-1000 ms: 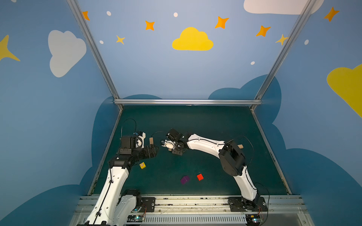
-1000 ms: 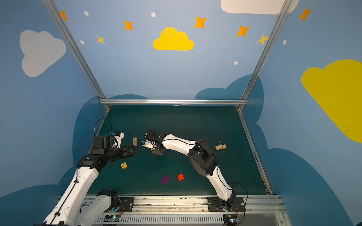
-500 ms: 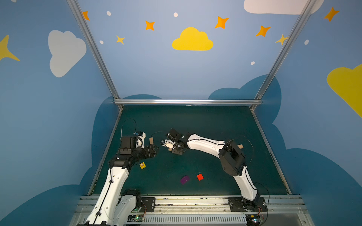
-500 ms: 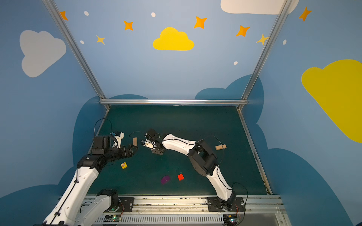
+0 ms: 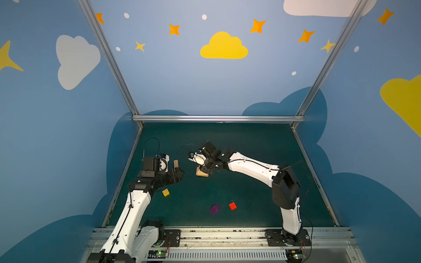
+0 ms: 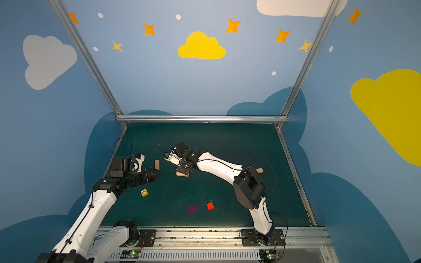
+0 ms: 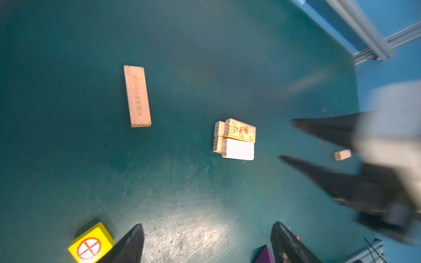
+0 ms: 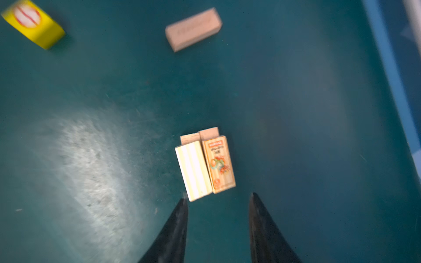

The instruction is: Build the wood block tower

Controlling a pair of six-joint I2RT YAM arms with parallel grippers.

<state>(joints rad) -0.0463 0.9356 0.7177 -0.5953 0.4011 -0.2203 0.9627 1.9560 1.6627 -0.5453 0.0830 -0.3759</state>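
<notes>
At centre, top views: tower (image 5: 202,173) begun; plank (image 5: 175,163), yellow cube (image 5: 165,192), purple block (image 5: 215,209), red cube (image 5: 232,206) lie loose.
Left wrist: left gripper (image 7: 207,224) spread wide, empty.
Right wrist: right gripper (image 8: 218,196) parted, empty, just short of two-layer tower.

Overhead pair; wrist close-ups on tower (image 7: 238,145)

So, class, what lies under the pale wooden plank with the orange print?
Another tan wooden plank lies under the orange-printed plank; only its end sticks out. The rest of it is covered.
</notes>
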